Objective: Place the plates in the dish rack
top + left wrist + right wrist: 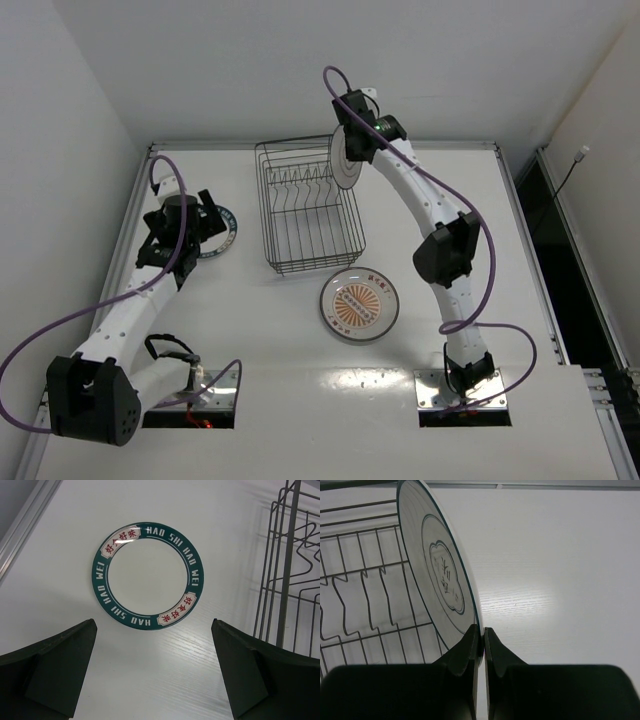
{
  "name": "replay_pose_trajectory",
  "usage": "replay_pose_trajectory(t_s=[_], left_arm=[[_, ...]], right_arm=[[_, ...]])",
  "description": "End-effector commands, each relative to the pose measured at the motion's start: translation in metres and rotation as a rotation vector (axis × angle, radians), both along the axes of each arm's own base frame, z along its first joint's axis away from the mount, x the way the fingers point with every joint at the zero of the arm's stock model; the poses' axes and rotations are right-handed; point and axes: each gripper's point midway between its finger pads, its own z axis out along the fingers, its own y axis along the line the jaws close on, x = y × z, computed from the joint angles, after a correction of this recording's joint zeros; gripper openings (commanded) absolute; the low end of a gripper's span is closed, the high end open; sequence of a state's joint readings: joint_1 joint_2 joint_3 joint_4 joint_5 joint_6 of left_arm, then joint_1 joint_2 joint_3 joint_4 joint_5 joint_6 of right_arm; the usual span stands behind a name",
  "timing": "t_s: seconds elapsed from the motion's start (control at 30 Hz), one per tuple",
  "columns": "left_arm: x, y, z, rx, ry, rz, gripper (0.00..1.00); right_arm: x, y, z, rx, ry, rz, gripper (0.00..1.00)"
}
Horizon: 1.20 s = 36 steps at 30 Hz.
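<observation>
My right gripper (pixel 352 150) is shut on the rim of the grey-rimmed plate (pixel 343 163) and holds it on edge above the far right corner of the dish rack (pixel 305 207). In the right wrist view the plate (pixel 437 570) stands upright between my pinched fingertips (pixel 481 635), with the rack's tines (pixel 365 595) to its left. My left gripper (pixel 195 222) is open and hovers over the teal-ringed plate (pixel 222 232), which lies flat left of the rack; it shows ahead of my jaws in the left wrist view (pixel 148 575). The orange-centred plate (pixel 360 305) lies flat in front of the rack.
The rack's wire side (pixel 290 570) stands close on the right in the left wrist view. A raised metal rim (pixel 140 190) runs along the table's left and far edges. Purple cables loop off both arms.
</observation>
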<state>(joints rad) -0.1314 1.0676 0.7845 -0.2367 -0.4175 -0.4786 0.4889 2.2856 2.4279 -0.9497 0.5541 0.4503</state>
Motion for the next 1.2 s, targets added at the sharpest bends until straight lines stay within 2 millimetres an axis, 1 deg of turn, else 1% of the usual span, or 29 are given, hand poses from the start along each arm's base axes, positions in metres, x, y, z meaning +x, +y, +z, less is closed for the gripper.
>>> replay_pose_trajectory(t_s=[0.0,0.07,0.13,0.2,0.3,0.33,0.4,0.43,0.47,0.53,0.57,0.6,0.63,0.67,0.7,0.73,0.77,0.8,0.83,0.87,0.9,0.93,0.97,1.0,1.03,1.07,1.1,1.13,1.17], left_arm=[[0.004,0.002,0.027,0.014,-0.081,0.013,0.99],[0.003,0.003,0.027,0.022,-0.078,0.009,0.99],[0.003,0.003,0.027,0.022,-0.078,0.009,0.99],[0.005,0.002,0.029,0.021,-0.089,0.009,0.99],[0.004,0.001,0.025,0.010,-0.082,0.005,0.99],[0.006,0.001,0.027,0.008,-0.093,0.005,0.99],[0.006,0.003,0.024,0.017,-0.083,0.018,0.99],[0.006,0.003,0.024,0.025,-0.080,0.015,0.99],[0.007,0.005,0.026,0.028,-0.090,0.024,0.99],[0.008,0.001,0.022,0.011,-0.083,0.011,0.99],[0.010,-0.001,0.024,-0.004,-0.096,0.006,0.99],[0.011,-0.003,0.021,-0.007,-0.086,-0.002,0.99],[0.012,-0.003,0.021,-0.015,-0.089,0.002,0.99],[0.013,-0.005,0.023,-0.021,-0.099,-0.008,0.99],[0.013,-0.005,0.023,-0.021,-0.099,-0.008,0.99],[0.012,-0.005,0.019,-0.020,-0.090,-0.008,0.99],[0.013,-0.005,0.021,-0.021,-0.099,-0.008,0.99],[0.013,-0.005,0.021,-0.021,-0.099,-0.008,0.99],[0.012,-0.007,0.015,-0.034,-0.090,-0.011,0.99],[0.010,-0.007,0.010,-0.033,-0.079,-0.011,0.99],[0.011,-0.009,0.010,-0.037,-0.078,-0.019,0.99],[0.011,-0.011,0.010,-0.049,-0.080,-0.023,0.99],[0.009,-0.010,0.005,-0.048,-0.070,-0.023,0.99],[0.009,-0.010,0.008,-0.049,-0.079,-0.023,0.99],[0.009,-0.012,0.008,-0.054,-0.078,-0.033,0.99],[0.009,-0.014,0.008,-0.058,-0.077,-0.041,0.99],[0.007,-0.013,0.003,-0.057,-0.067,-0.040,0.99],[0.007,-0.019,0.003,-0.058,-0.066,-0.056,0.99],[0.007,-0.019,0.003,-0.058,-0.066,-0.056,0.99]], right_arm=[[0.008,0.018,0.019,0.053,-0.062,0.046,0.00],[0.004,0.035,0.010,0.062,-0.043,0.085,0.00],[-0.001,0.044,-0.010,0.061,0.005,0.116,0.00],[-0.004,0.047,-0.019,0.064,0.032,0.130,0.01],[-0.011,0.055,-0.031,0.066,0.066,0.157,0.09],[-0.013,0.056,-0.029,0.074,0.071,0.165,0.15],[-0.016,0.054,-0.026,0.073,0.074,0.165,0.20],[-0.018,0.055,-0.017,0.084,0.068,0.173,0.23],[-0.021,0.053,-0.003,0.094,0.048,0.174,0.23],[-0.027,0.050,0.007,0.106,0.040,0.168,0.23],[-0.027,0.044,0.014,0.129,0.032,0.152,0.23],[-0.031,0.034,0.034,0.149,0.005,0.135,0.24],[-0.039,0.028,0.040,0.143,0.017,0.134,0.24],[-0.041,0.012,0.051,0.135,0.001,0.091,0.24],[-0.054,-0.005,0.075,0.138,-0.030,0.069,0.31],[-0.064,-0.016,0.083,0.138,-0.031,0.059,0.36],[-0.077,-0.034,0.064,0.116,0.034,0.040,0.40],[-0.087,-0.044,0.063,0.128,0.040,0.035,0.42],[-0.106,-0.049,0.091,0.214,-0.016,0.064,0.44],[-0.111,-0.068,0.089,0.255,-0.021,0.067,0.44],[-0.132,-0.076,0.038,0.281,0.088,0.078,0.45],[-0.147,-0.072,0.030,0.380,0.112,0.140,0.45],[-0.154,-0.078,0.025,0.433,0.097,0.154,0.48],[-0.178,-0.099,-0.006,0.495,0.148,0.113,0.51],[-0.192,-0.088,-0.017,0.600,0.192,0.183,0.53],[-0.201,-0.088,-0.030,0.640,0.219,0.192,0.55],[-0.220,-0.090,-0.064,0.683,0.307,0.184,0.55],[-0.233,-0.080,-0.074,0.737,0.353,0.221,0.55],[-0.249,-0.079,-0.098,0.751,0.410,0.209,0.55]])
